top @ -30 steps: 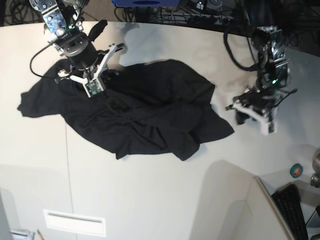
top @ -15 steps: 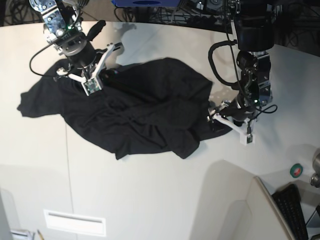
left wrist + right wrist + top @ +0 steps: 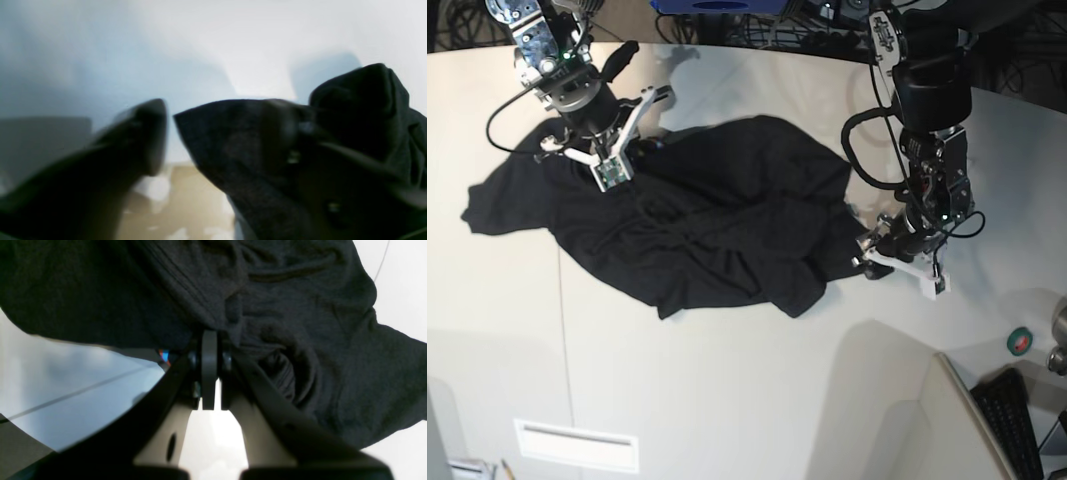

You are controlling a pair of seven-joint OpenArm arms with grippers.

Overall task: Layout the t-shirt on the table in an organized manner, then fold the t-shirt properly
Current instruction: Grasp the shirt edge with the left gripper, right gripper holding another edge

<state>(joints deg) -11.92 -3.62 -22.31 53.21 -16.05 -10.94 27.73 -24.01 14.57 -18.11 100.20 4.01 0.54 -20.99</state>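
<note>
The black shirt (image 3: 707, 230) is spread crumpled over the far left part of the white surface (image 3: 727, 400). The right tool (image 3: 605, 150) is clenched on a fold of the shirt near the surface's far edge. The left tool (image 3: 897, 258) is set at the shirt's right corner, its fingers parted, with cloth draped against one finger (image 3: 280, 133).

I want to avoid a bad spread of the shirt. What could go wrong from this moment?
1. The left hand looks open at the t-shirt corner, with cloth against one finger only; closing now may miss it.
2. The right hand is shut on a bunched fold, so pulling may drag several layers and not flatten.
3. The shirt is crumpled on the table; pulling apart could twist it.
</note>
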